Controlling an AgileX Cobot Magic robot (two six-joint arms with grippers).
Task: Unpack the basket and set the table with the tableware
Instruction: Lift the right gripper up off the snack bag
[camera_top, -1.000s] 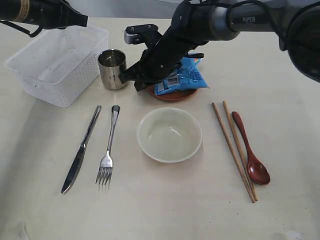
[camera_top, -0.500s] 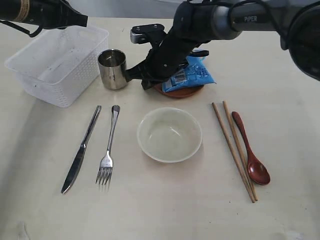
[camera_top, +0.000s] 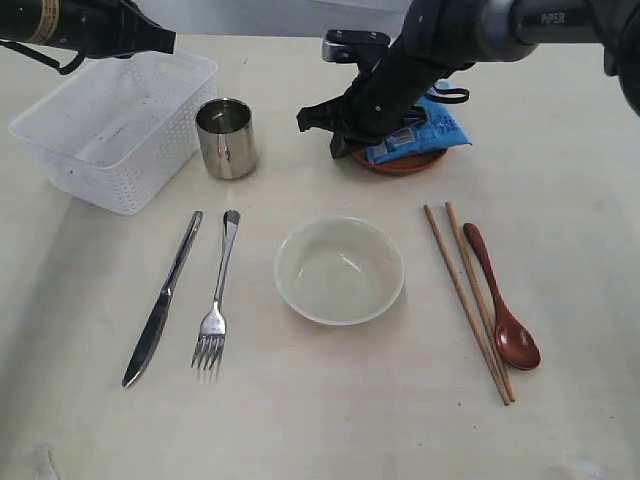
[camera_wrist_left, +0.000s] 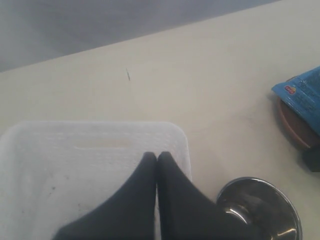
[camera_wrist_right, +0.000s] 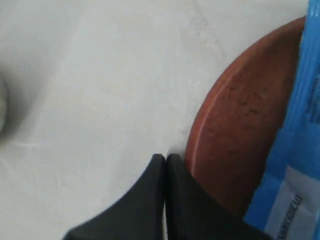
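Beige table (camera_top: 570, 250), white lattice basket (camera_top: 135, 172)

Knife (camera_top: 162, 300) and fork (camera_top: 225, 260) lie left of the bowl (camera_top: 339, 270), chopsticks (camera_top: 466, 305) and spoon (camera_top: 490, 285) right, cup (camera_top: 226, 138) and basket (camera_top: 130, 172) behind.

The pale beige table (camera_top: 90, 420) carries a white lattice basket (camera_top: 110, 125) towards its far left corner, with a shiny steel cup (camera_top: 226, 138) standing upright just beside the basket's right wall and a small brown saucer (camera_top: 405, 166) further right, near the far edge. Across the middle lies a row: a steel knife (camera_top: 163, 300) and fork (camera_top: 217, 295) side by side on the left, a cream bowl (camera_top: 339, 270) upright in the centre, then wooden chopsticks (camera_top: 466, 304) and a reddish-brown spoon (camera_top: 515, 345) close together on the right.
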